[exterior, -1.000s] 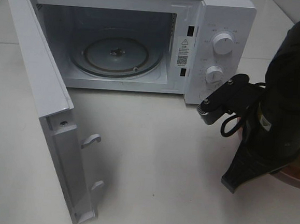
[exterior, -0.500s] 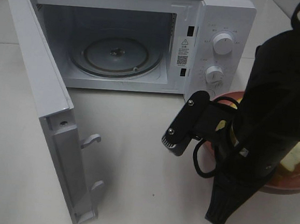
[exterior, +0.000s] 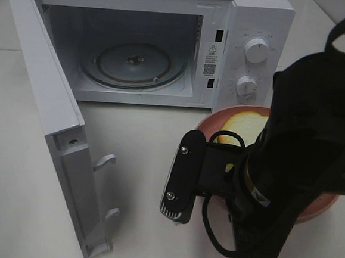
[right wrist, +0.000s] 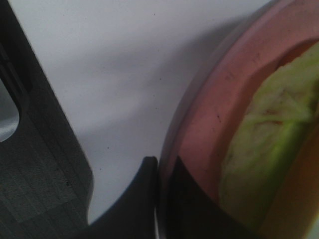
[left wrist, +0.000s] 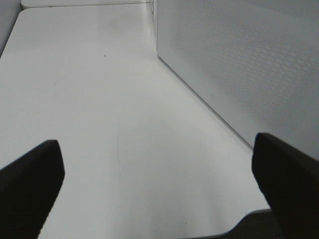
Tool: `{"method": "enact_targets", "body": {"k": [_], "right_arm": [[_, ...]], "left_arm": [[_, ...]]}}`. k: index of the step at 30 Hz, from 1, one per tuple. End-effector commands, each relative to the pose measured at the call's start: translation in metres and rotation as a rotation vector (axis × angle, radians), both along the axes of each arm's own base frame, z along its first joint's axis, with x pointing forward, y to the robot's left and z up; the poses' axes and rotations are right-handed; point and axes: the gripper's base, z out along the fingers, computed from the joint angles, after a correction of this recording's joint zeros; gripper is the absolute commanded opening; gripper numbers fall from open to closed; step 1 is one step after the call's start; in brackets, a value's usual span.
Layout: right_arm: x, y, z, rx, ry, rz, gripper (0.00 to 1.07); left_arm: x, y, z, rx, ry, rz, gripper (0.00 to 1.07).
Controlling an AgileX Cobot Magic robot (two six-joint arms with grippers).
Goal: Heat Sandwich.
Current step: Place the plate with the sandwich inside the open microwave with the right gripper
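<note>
The sandwich lies on a round pink plate in front of the microwave's control panel, mostly hidden by my black right arm. In the right wrist view my right gripper is shut on the plate's rim, and the sandwich's pale green lettuce layer shows beside it. The white microwave stands at the back with its door swung open to the left and a bare glass turntable inside. My left gripper is open and empty over the white table.
Two dials sit on the microwave's right panel. The open door juts toward the front left, with latch hooks on its inner edge. In the left wrist view a white dotted microwave wall stands beside the table.
My right arm has moved left and toward the front with the plate. The plate and sandwich now show more, in front of the microwave's panel. The microwave has not moved.
</note>
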Motion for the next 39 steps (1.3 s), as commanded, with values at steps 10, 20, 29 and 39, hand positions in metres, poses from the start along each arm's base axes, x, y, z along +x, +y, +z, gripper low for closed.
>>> {"method": "enact_targets", "body": {"k": [10, 20, 29, 39], "right_arm": [[-0.006, 0.004, -0.001, -0.027, 0.071, 0.273, 0.0], [-0.005, 0.007, -0.001, -0.012, 0.064, 0.325, 0.0], [0.004, 0.003, -0.001, -0.031, 0.083, 0.495, 0.0], [0.022, -0.007, -0.001, -0.067, 0.08, 0.634, 0.0]], "left_arm": [[-0.002, 0.0, 0.0, -0.001, -0.022, 0.002, 0.98], [-0.002, 0.0, 0.0, -0.001, -0.022, 0.002, 0.98], [-0.002, 0.0, 0.0, -0.001, -0.022, 0.002, 0.98], [-0.002, 0.0, 0.0, -0.001, -0.022, 0.002, 0.98]]}}
